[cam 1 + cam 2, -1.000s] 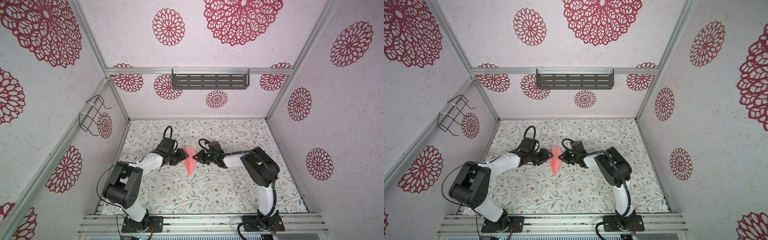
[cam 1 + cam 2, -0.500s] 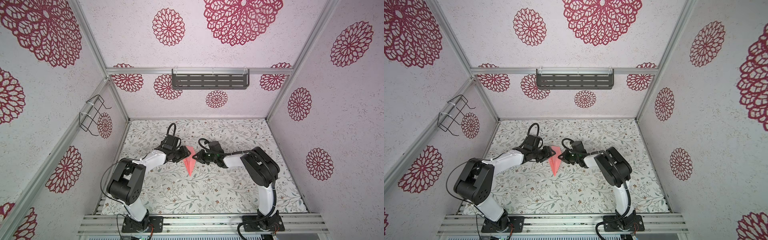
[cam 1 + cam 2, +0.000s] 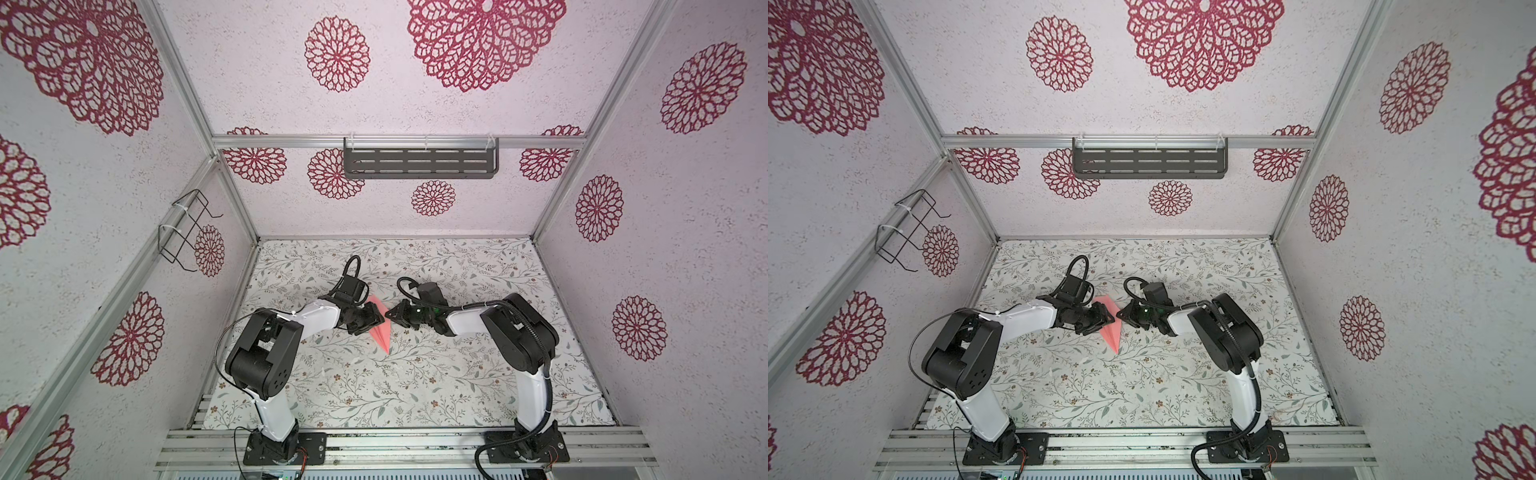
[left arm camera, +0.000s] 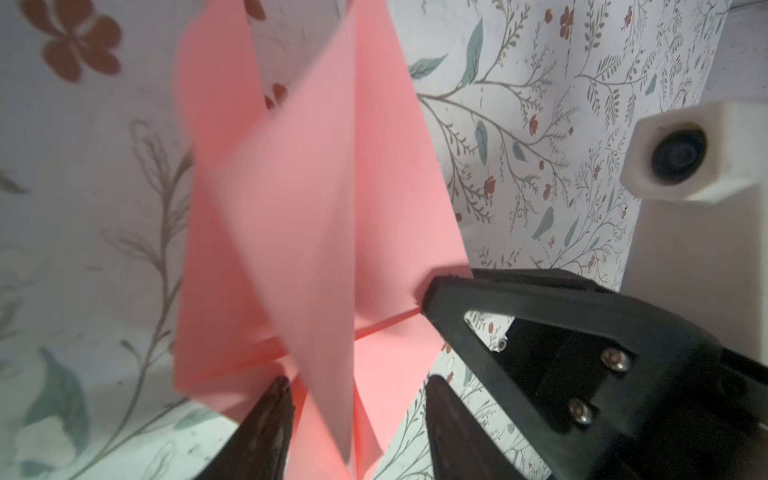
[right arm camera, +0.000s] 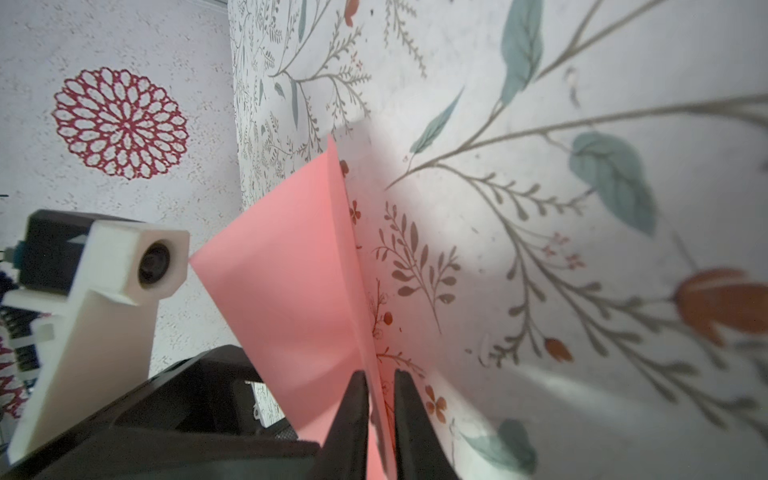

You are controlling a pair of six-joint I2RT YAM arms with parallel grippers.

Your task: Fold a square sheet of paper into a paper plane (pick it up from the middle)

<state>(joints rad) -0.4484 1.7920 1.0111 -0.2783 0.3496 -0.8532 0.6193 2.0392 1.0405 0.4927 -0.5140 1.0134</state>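
The square sheet of paper [image 3: 382, 333] [image 3: 1111, 332] is folded into a narrow salmon-pink dart, its point toward the front of the table. In both top views it hangs mid-table between the two grippers. My right gripper [image 3: 390, 316] [image 3: 1120, 314] [image 5: 380, 378] is shut on the paper's [image 5: 291, 270] folded edge from the right. My left gripper [image 3: 372, 321] [image 3: 1104, 321] [image 4: 359, 386] stands open at the left side, with the paper's [image 4: 316, 208] loose flaps between its spread fingers. The right gripper's fingertip [image 4: 440, 291] pinches the far edge in the left wrist view.
The floral table mat [image 3: 415, 386] runs out to white walls on three sides. A dark slotted shelf [image 3: 419, 163] hangs on the back wall and a wire rack [image 3: 185, 230] on the left wall. An aluminium rail [image 3: 399, 446] carries both arm bases at the front.
My left arm has swung in toward the paper, bringing its fingers round the left flaps. The right gripper has stayed where it was, and the paper has tilted, its point swinging to the right.
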